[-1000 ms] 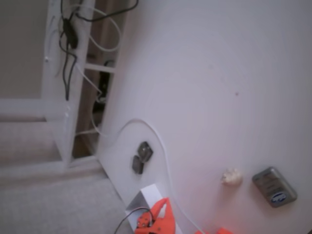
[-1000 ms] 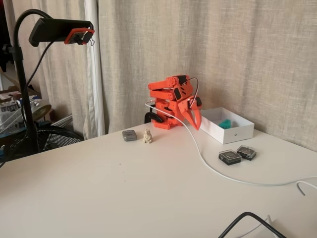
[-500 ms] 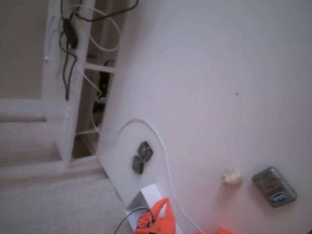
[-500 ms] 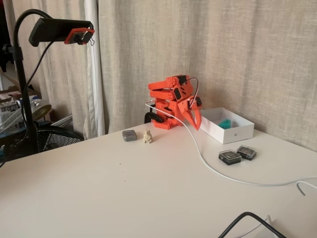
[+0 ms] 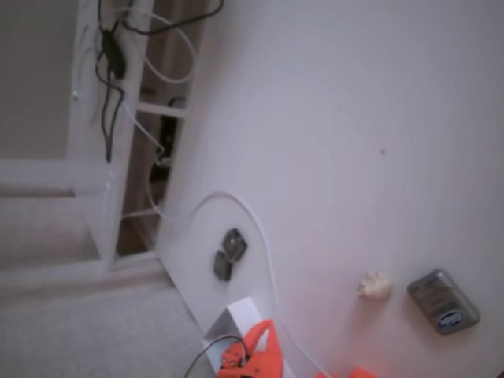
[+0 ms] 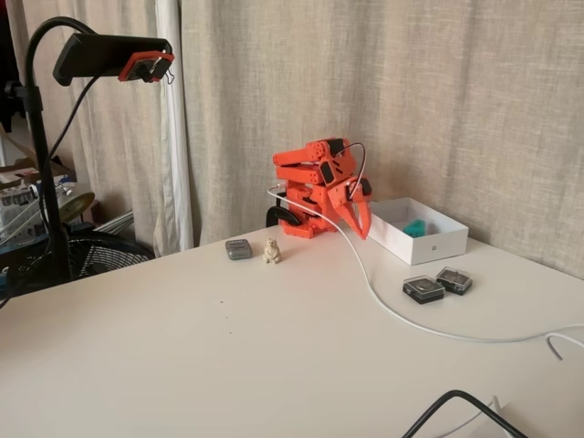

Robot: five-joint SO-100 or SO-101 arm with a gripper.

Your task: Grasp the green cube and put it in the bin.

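The green cube (image 6: 415,227) lies inside the bin (image 6: 429,246), a white box at the back of the table in a fixed view. My orange arm is folded up to the left of the bin. The gripper (image 6: 363,230) points down beside the bin's left wall, its fingers together with nothing between them. In the other fixed view only a corner of the bin (image 5: 235,323) and part of the gripper (image 5: 264,340) show at the bottom edge; the cube is hidden there.
Two dark grey cases (image 6: 423,289) (image 6: 453,279) lie in front of the bin, beside a white cable (image 6: 383,306). A beige figurine (image 6: 271,251) and a grey device (image 6: 238,248) sit left of the arm. A black cable (image 6: 456,401) loops at the front edge.
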